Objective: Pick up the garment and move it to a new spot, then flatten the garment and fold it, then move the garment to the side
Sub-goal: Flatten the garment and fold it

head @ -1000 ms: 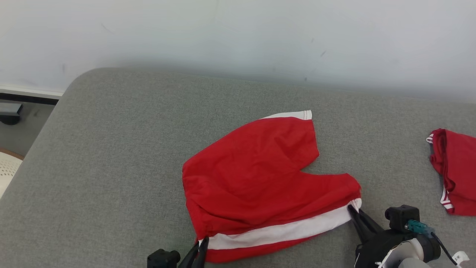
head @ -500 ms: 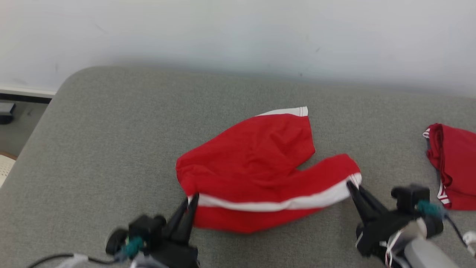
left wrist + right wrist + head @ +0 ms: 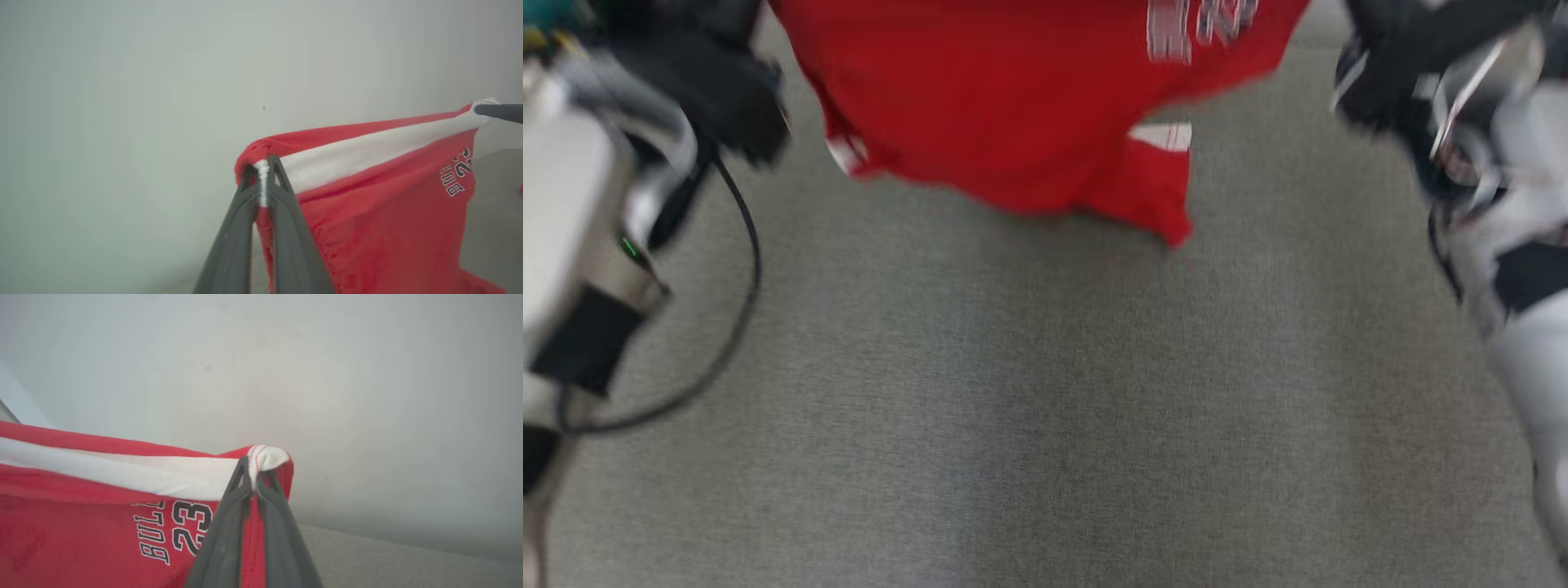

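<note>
Shorts (image 3: pixel 1013 98), red with a white side stripe and a "23" print (image 3: pixel 192 522), hang in the air above the grey cushion (image 3: pixel 1045 408), stretched between both arms. At one end of the stripe the left gripper (image 3: pixel 263 167) is clamped on the cloth. At the other end the right gripper (image 3: pixel 255 465) pinches a leg's hem tight, a white fold bulging past its tips. The other leg dangles toward the cushion; whether the lowest hem touches it is too blurred to tell. This looks like the carry step, the move to a new spot. Next, I judge, both arms should travel together with the stripe taut. They should then lower the shorts so the hanging side lands first on the cushion and spreads without bunching.
</note>
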